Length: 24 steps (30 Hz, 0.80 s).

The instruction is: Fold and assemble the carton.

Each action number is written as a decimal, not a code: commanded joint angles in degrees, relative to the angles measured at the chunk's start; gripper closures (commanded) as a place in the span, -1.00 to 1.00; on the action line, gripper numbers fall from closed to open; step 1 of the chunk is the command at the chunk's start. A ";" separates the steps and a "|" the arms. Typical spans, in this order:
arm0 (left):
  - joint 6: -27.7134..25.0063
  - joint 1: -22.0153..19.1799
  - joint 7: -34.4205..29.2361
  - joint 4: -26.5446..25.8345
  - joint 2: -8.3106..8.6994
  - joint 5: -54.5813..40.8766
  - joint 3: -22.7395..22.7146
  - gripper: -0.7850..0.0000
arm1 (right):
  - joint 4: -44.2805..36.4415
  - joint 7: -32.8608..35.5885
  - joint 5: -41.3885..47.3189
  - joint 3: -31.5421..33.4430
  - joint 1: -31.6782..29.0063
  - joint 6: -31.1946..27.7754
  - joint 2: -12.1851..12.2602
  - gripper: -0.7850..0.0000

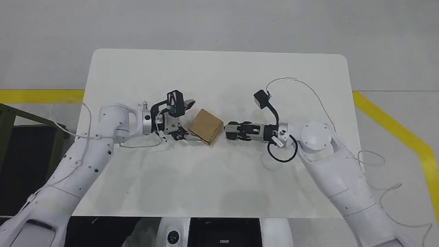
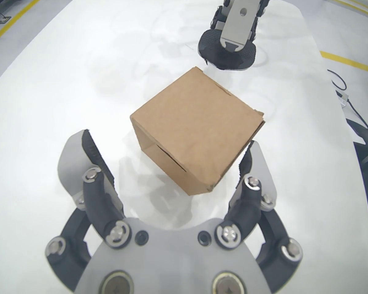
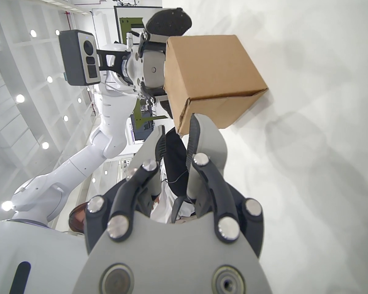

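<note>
1. One carton (image 1: 206, 126) (image 2: 199, 133) (image 3: 211, 71), folded into a closed brown cube, sits near the middle of the white table (image 1: 274, 75), turned corner-on to both arms.
2. Left tool (image 1: 183, 130) (image 2: 169, 142): fingers spread wide, straddling the carton's near corner. One fingertip (image 2: 252, 154) is just beside a side face and I can't tell if it touches. The other fingertip (image 2: 87, 142) is apart from the carton.
3. Right tool (image 1: 230, 131) (image 3: 178, 126) (image 2: 228, 53): on the opposite side, fingers drawn almost together with a narrow slit between them, pinching nothing. The tip is just beside the carton's far corner, contact unclear.
4. The carton lies between the two tools, resting on the table.
</note>
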 commanded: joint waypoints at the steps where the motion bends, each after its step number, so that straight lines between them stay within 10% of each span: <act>1: 0.00 -0.06 -1.35 -0.74 0.83 -2.63 0.65 -1.00 | -0.62 0.16 0.19 0.73 -0.58 -0.24 0.22 0.81; 9: 0.00 -1.49 -4.60 -3.36 5.82 -18.98 0.44 -1.00 | -2.41 -0.44 1.40 2.94 -1.63 -3.41 0.72 0.95; 11: 0.00 -2.17 -5.51 -3.29 6.91 -21.01 -0.91 -1.00 | -2.37 -0.85 1.77 3.18 -1.56 -4.79 0.73 0.18; 12: 0.00 -2.51 -5.76 -3.15 7.34 -21.36 -1.74 -1.00 | -2.33 -0.94 1.75 3.28 -1.38 -5.52 0.74 -1.00; 24: 2.82 -5.02 -5.01 0.96 7.75 -22.43 -5.70 -1.00 | 1.17 -7.05 0.54 7.08 2.19 -17.04 0.89 -1.00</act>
